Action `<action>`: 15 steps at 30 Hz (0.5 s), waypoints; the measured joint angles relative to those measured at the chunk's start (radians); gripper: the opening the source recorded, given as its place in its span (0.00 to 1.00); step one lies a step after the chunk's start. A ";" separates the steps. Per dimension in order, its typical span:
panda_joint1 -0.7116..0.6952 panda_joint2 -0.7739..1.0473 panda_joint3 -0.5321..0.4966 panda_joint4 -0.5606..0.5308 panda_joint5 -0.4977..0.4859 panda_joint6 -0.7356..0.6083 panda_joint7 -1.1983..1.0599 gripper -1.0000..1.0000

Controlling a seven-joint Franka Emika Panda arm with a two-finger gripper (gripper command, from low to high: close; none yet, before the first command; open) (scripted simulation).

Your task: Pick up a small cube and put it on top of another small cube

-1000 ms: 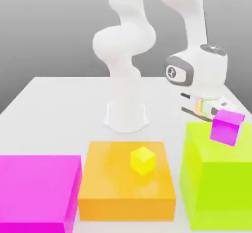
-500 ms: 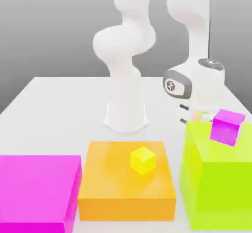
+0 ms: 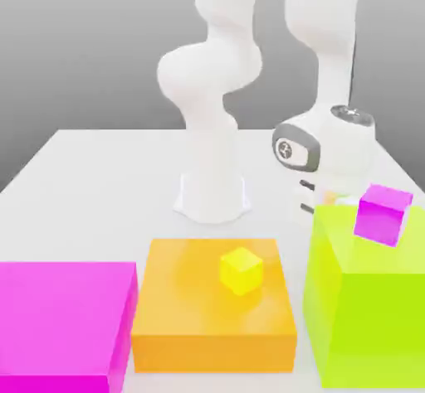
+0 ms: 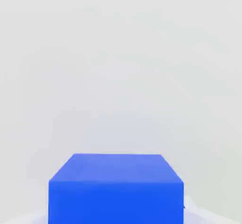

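The small cube (image 3: 382, 213), glossy magenta-purple, rests on the top of the large lime-green block (image 3: 365, 300), near its far edge. Another small cube (image 3: 241, 269), bright yellow, sits on the large orange block (image 3: 212, 317). My gripper (image 3: 325, 196) hangs low behind the lime-green block, on the far side of the magenta cube and apart from it; the block hides its fingertips. In the hand view a blue cube (image 4: 116, 187) sits on the pale table right at the hand, where the jaws close, and they are shut on it.
A large magenta block (image 3: 62, 321) stands at the exterior view's left, beside the orange one. The arm's white base (image 3: 213, 196) rises from the middle of the pale table (image 3: 100, 184). The three big blocks line the near edge.
The hand has sunk lower behind the lime-green block, and the jaws have gone from open to shut. The magenta and yellow cubes have not moved.
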 joint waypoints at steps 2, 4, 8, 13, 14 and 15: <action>-0.008 -0.026 0.005 0.001 0.000 -0.024 -0.004 0.00; -0.014 -0.052 0.009 0.000 0.004 -0.047 -0.010 0.00; -0.021 -0.105 0.018 -0.006 0.010 -0.094 -0.016 0.00; -0.019 -0.169 0.020 -0.021 0.011 -0.148 -0.012 0.00; -0.018 -0.182 0.020 -0.025 0.010 -0.158 -0.009 0.00; -0.017 -0.194 0.020 -0.029 0.009 -0.167 -0.007 0.00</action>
